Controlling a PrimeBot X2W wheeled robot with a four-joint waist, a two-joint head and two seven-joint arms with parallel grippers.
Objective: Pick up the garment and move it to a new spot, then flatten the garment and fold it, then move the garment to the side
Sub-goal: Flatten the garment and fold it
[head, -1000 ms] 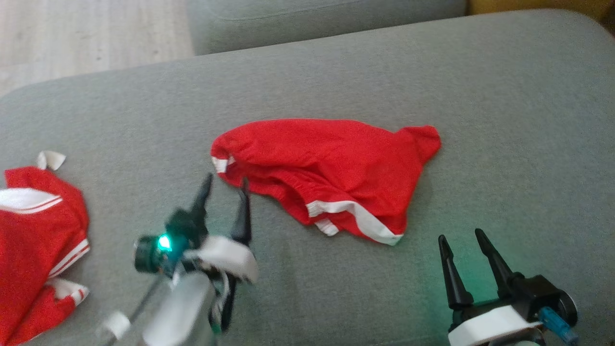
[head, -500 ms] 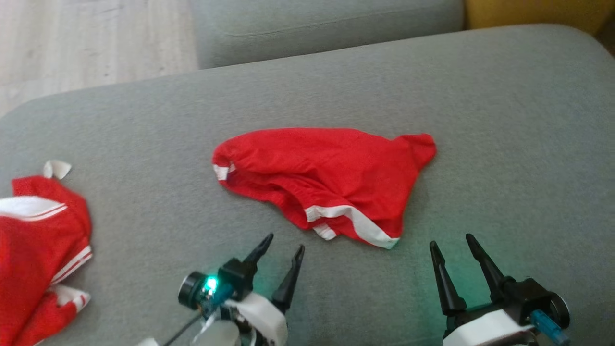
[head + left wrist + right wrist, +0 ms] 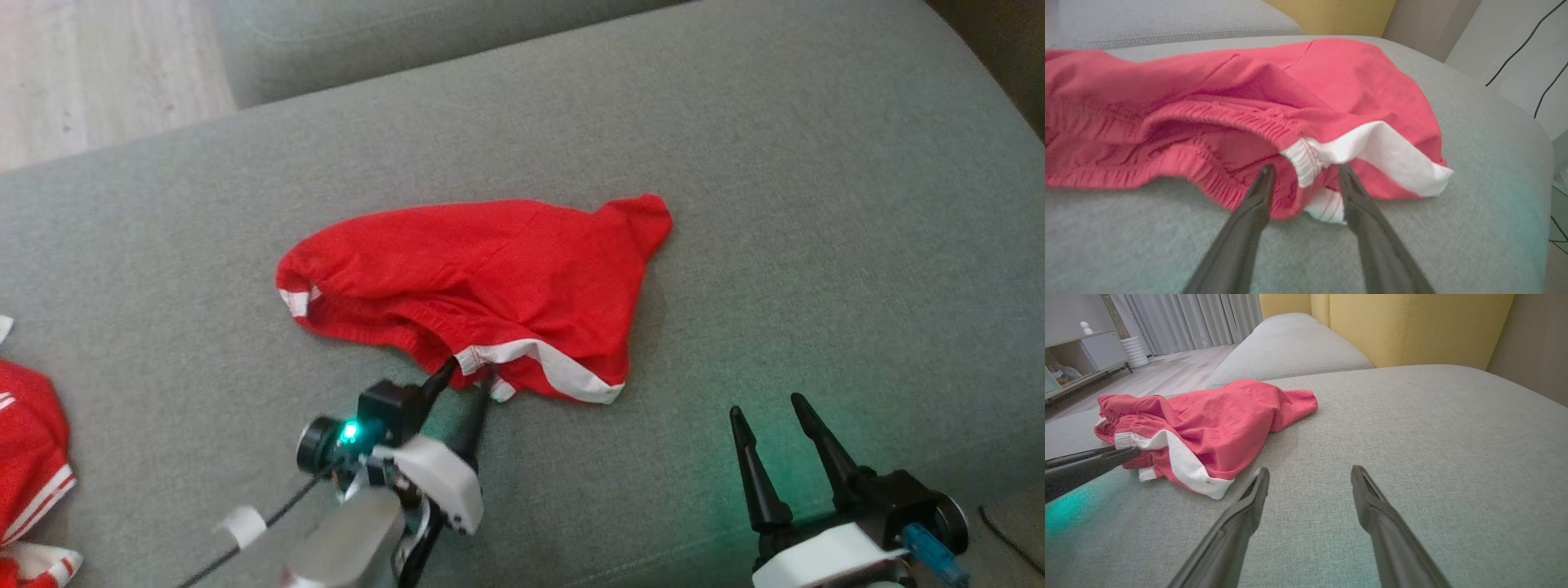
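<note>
Sofa [image 3: 816, 204] holds 2 garments: shorts [image 3: 490, 269] centre, jersey [image 3: 28, 433] at left edge. Left gripper [image 3: 1305, 167] straddles the shorts' waistband, unclosed; right gripper [image 3: 767, 406] open, empty.

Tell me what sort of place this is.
Most likely a home living room: a grey sofa cushion with a yellow backrest, long curtains and a pale wood floor beyond.

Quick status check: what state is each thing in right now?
Red shorts: crumpled on the sofa cushion, not folded.
Left gripper: open, straddling the shorts' waistband.
Right gripper: open, empty, above bare cushion.
Red jersey: rumpled at the robot's far left.
</note>
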